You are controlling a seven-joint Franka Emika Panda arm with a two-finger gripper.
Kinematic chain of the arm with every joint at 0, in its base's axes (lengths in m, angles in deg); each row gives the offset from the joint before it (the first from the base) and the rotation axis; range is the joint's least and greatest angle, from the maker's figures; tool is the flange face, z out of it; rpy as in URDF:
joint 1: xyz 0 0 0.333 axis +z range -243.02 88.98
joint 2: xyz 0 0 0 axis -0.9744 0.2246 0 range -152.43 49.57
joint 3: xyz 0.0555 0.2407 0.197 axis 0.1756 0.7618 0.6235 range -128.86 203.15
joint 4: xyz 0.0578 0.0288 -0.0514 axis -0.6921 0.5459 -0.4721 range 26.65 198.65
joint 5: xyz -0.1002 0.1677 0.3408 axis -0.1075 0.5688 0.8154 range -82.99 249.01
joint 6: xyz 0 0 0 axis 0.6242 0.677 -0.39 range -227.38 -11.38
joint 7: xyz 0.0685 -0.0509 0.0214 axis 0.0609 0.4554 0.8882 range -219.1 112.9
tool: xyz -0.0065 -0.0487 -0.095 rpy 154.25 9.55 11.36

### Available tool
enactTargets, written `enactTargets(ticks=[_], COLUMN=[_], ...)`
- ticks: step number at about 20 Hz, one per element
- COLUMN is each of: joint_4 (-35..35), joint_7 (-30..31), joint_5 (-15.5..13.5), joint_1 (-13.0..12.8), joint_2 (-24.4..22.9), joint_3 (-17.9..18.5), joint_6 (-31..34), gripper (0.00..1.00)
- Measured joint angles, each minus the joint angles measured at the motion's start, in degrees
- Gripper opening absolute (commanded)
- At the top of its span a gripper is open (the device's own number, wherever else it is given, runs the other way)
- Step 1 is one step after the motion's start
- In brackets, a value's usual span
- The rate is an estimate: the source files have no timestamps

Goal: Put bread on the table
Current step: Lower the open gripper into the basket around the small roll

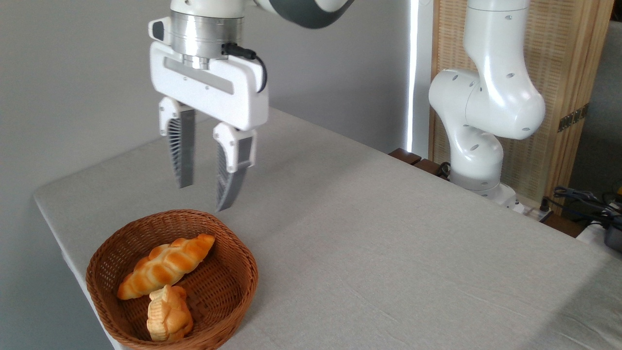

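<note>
The small, stubby knotted bread roll (168, 313) is seen in the near left of the scene, lying inside the brown woven wicker basket (233, 287). Its surface is pale golden-orange, with folded, knotted ridges and a slightly browner rounded end toward the far side. It is touched at its far end by the long braided golden loaf (165, 266), which lies diagonally across the basket and is roughly twice as long. The basket is set on the large desk covered with a light grey cloth (388, 233), close to its near left edge.

The white two-finger gripper with grey ribbed fingers (204, 194) is held above the far rim of the basket, clear of both breads. Its jaws are spread apart and nothing is grasped between them.

No brand, label or readable writing can be made out on any item.
</note>
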Motion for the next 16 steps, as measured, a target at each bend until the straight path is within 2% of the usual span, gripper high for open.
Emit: enactTargets(ticks=[11, 16], joint_4=[0.1, 0.1], joint_7=[-0.1, -0.2], joint_5=[0.1, 3.7], joint_1=[0.3, 0.4], joint_2=[9.3, 12.7], joint_3=[0.3, 0.3], joint_6=[-18.4, -19.6], gripper=[1.0, 1.0])
